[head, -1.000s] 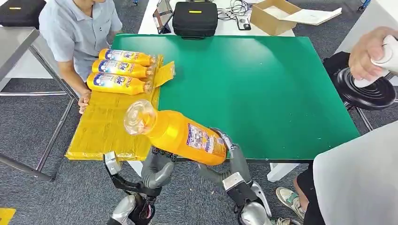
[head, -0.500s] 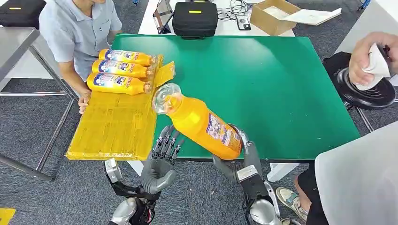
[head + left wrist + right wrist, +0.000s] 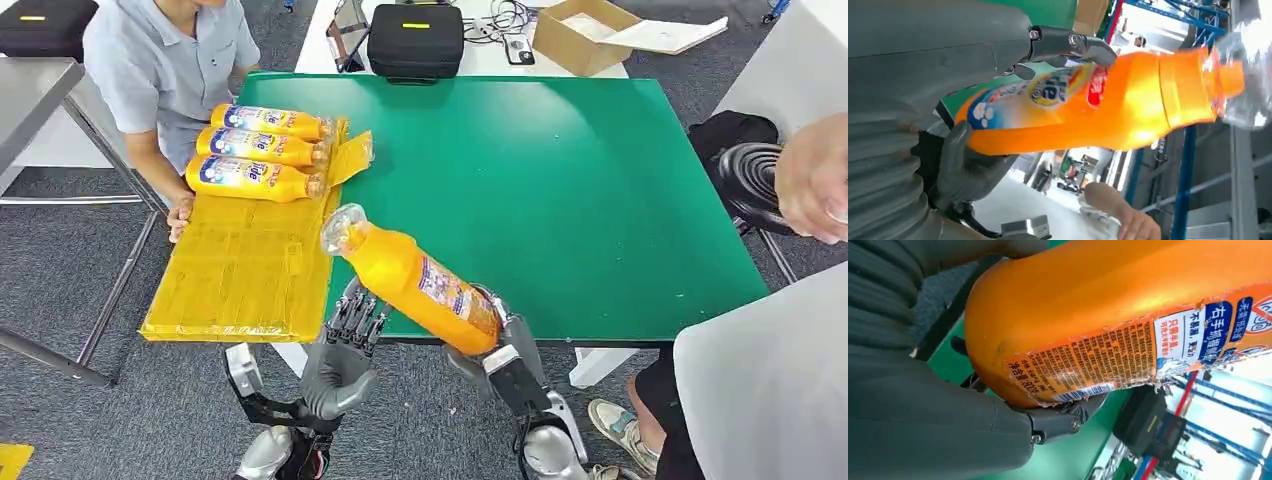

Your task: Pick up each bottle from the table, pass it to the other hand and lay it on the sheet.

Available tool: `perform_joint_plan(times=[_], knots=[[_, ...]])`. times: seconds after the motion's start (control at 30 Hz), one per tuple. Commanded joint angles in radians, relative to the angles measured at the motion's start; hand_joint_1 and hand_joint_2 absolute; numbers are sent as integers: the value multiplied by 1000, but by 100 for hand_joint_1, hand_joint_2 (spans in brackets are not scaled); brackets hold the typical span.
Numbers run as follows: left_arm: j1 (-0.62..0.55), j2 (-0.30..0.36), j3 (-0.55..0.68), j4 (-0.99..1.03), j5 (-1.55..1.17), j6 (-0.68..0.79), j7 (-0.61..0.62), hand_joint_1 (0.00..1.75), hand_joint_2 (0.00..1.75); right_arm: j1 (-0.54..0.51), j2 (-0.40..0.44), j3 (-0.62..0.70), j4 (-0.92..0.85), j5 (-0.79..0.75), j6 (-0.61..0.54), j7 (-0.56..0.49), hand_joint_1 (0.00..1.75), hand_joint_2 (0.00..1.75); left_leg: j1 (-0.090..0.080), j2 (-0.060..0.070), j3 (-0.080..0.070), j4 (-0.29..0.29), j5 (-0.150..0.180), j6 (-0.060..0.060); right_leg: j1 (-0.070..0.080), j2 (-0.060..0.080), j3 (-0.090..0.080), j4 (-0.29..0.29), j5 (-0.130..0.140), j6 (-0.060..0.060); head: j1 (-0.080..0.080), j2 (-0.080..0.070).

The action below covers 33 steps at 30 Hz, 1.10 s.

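The right hand [image 3: 497, 340] is gripping the base end of an orange bottle [image 3: 415, 280], with its fingers wrapped around the bottom part. The bottle is tilting in the air above the near edge of the green table [image 3: 560, 180], and its clear cap end is pointing up and toward the yellow sheet [image 3: 240, 270]. In the right wrist view the bottle [image 3: 1128, 315] is lying against the grey thumb, with its printed label facing the camera.

The left hand [image 3: 345, 345] is standing just under the bottle near the table edge, with its dark fingers [image 3: 352, 312] raised and spread. In the head view it is not closing on the bottle; in the left wrist view the bottle [image 3: 1098, 105] is passing close by the hand, but I cannot tell if they are touching.

Three more bottles [image 3: 262, 150] are lying side by side on the far end of the sheet. A person in a grey shirt [image 3: 165, 70] is sitting beside them, resting one hand [image 3: 180, 215] on the sheet edge. Another person's hand [image 3: 815, 180] is showing blurred at the right side. A black case [image 3: 415, 40] and a cardboard box [image 3: 580, 35] are resting behind the table.
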Motion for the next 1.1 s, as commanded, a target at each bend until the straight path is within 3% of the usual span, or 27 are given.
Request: perform_joint_plan(times=[0.03, 0.73, 1.0, 1.1], knots=[[-72, 5, -35, 99, -25, 26, 0, 0, 175, -66, 14, 83, 138, 77, -12, -19, 173, 175, 0, 1, 4, -1, -1, -1, 1, 0, 4, -1, -1, -2, 0, 0], [-131, 13, -78, 170, -20, 13, -7, 0, 175, -104, 5, 211, 158, 135, 3, -35, 173, 175, 0, 0, 3, -1, -1, -1, 0, 0, 3, -1, -1, -1, 0, 0], [-135, 13, -94, 129, -172, 140, -77, 0, 175, -133, 21, 292, 230, 139, 32, -27, 175, 175, 1, 1, 4, -1, -1, -1, 1, 1, 4, -1, -1, -2, 0, 0], [-140, 11, -88, 121, -190, 167, -89, 0, 175, -136, 27, 315, 251, 135, 45, -26, 168, 175, 1, 1, 4, 0, -1, -1, 1, 0, 4, -1, -1, -1, 0, 0]])
